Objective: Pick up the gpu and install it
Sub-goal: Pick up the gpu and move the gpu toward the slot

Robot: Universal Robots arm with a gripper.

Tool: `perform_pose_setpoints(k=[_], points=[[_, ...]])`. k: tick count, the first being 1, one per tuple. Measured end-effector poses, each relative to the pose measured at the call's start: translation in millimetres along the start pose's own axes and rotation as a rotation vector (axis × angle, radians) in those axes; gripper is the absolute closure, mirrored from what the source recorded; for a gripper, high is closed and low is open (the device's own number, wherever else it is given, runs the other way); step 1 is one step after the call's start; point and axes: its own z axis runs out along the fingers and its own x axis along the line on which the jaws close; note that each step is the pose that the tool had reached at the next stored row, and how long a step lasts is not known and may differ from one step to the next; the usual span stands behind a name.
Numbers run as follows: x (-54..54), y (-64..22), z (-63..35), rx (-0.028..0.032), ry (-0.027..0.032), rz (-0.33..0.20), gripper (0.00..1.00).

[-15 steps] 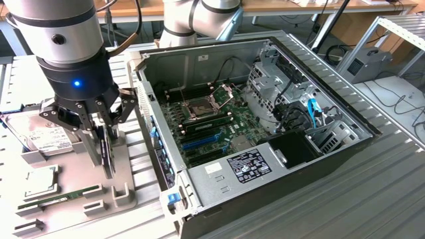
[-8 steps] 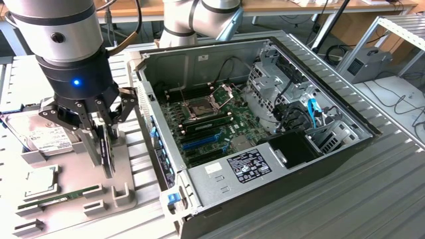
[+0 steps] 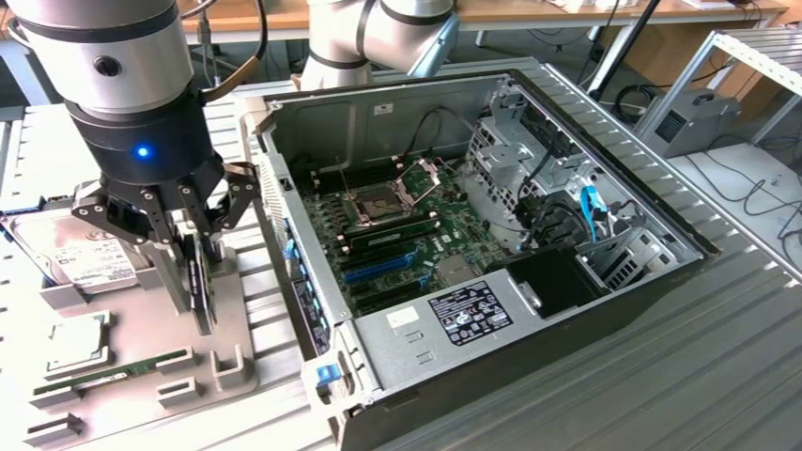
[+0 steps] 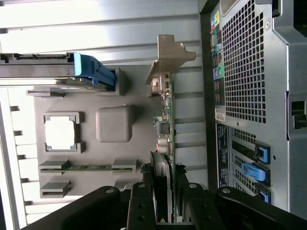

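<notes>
Where the gripper (image 3: 191, 230) hangs over the grey tray (image 3: 232, 315), its fingers (image 4: 144, 201) are clamped on both faces of the gpu (image 3: 201, 287). Card stands on edge directly below the gripper, bracket end pointing away from the wrist; cannot tell if it is clear of the tray. Just beside, toward the exterior view's right: open case (image 3: 363, 117). Both on a slatted metal table (image 3: 701, 376). Desks and cables behind.
</notes>
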Motion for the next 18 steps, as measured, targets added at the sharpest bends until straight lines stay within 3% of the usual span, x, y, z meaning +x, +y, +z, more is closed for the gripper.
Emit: perform_pose_setpoints(k=[18], points=[[-0.1, -0.2, -6.8, 0.0000, 0.0000, 0.000, 0.71]])
